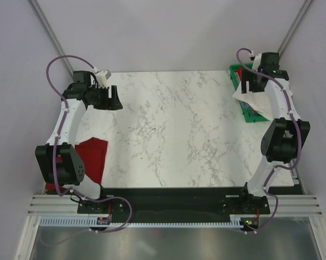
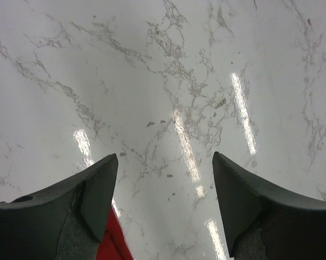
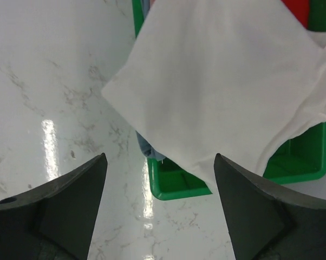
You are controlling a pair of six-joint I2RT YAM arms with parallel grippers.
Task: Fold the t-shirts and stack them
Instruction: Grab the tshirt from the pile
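A white t-shirt (image 1: 250, 99) hangs over the near rim of the green tray (image 1: 253, 118) at the far right. In the right wrist view the white t-shirt (image 3: 222, 86) covers most of the tray (image 3: 179, 187), with a bit of red cloth (image 3: 295, 8) at the tray's far end. My right gripper (image 1: 253, 82) hovers over it, and the wrist view shows this gripper (image 3: 160, 155) open and empty. A red t-shirt (image 1: 92, 157) lies folded at the table's front left. My left gripper (image 1: 110, 99) is open and empty above bare marble (image 2: 165, 160), with the red t-shirt's edge (image 2: 113, 244) below it.
A blue-grey cloth (image 3: 147, 145) peeks out under the white t-shirt at the tray's rim. The marble table (image 1: 174, 124) stretches between the arms. Grey walls enclose the back and sides.
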